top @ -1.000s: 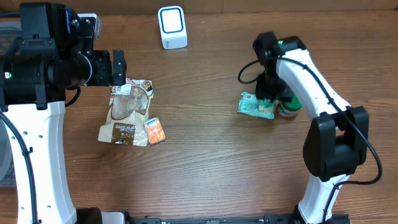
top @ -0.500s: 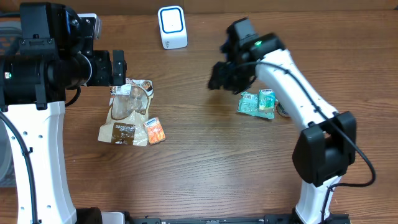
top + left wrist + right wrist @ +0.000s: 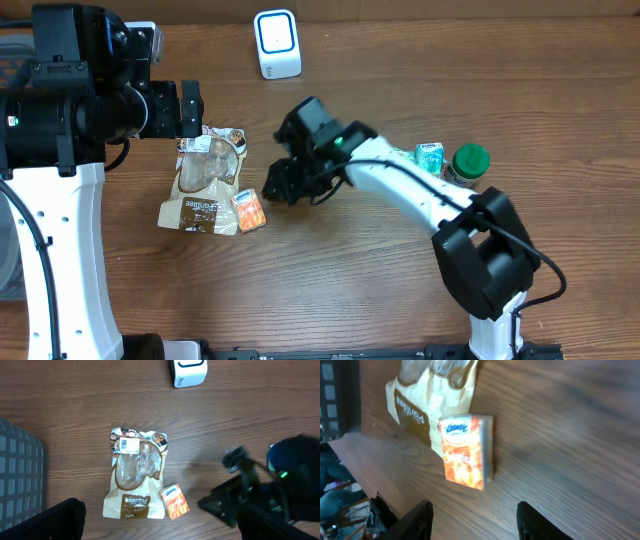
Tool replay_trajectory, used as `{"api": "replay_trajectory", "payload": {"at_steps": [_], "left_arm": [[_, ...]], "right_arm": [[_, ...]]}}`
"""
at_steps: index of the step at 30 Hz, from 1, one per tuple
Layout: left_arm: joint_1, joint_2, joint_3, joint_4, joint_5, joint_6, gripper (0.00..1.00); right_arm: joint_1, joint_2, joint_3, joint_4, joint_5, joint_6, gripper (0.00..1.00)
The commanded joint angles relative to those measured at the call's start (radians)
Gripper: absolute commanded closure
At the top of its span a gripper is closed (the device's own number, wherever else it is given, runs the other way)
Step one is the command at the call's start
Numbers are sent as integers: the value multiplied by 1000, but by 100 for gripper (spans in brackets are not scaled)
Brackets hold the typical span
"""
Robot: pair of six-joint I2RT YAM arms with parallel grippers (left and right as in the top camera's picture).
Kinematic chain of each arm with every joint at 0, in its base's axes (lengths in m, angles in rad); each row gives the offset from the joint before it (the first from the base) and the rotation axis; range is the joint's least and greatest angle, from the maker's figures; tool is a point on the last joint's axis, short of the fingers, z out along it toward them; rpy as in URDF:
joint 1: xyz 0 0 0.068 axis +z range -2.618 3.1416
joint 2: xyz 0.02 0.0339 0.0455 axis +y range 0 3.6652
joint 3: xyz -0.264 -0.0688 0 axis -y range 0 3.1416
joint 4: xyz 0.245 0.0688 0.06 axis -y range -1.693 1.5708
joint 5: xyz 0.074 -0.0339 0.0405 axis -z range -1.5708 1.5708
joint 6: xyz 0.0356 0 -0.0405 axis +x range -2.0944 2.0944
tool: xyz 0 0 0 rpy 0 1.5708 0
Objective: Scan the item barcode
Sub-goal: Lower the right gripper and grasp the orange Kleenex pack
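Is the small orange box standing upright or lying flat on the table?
Lying flat: the orange box shows its broad printed face upward, beside the brown pouch.

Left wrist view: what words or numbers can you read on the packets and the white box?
Nothing reads clearly.
brown bag: white brand word, upside down, too blurred.
white label on the bag: print too small.
orange box: blue logo, too blurred.
white box: small grey marking, too small.
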Motion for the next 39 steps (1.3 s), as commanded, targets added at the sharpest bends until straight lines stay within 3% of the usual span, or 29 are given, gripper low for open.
{"api": "replay_trajectory", "payload": {"at_steps": [1, 9, 21, 25, 31, 39], "left_arm": [[3, -4, 12, 1, -3, -2, 0], [3, -4, 12, 1, -3, -2, 1], [3, -4, 12, 1, -3, -3, 1], [3, -4, 12, 1, -3, -3, 0], [3, -4, 12, 1, -3, -3, 0], [3, -4, 12, 1, -3, -3, 0]], "right_arm": [[24, 0, -65, 71, -13, 84, 50], [57, 27, -172, 270, -14, 145, 51], [99, 126, -176, 356, -56, 188, 58], [100, 137, -176, 367, -55, 195, 66], [95, 137, -175, 364, -58, 195, 96], [48, 130, -175, 362, -188, 187, 96]]}}
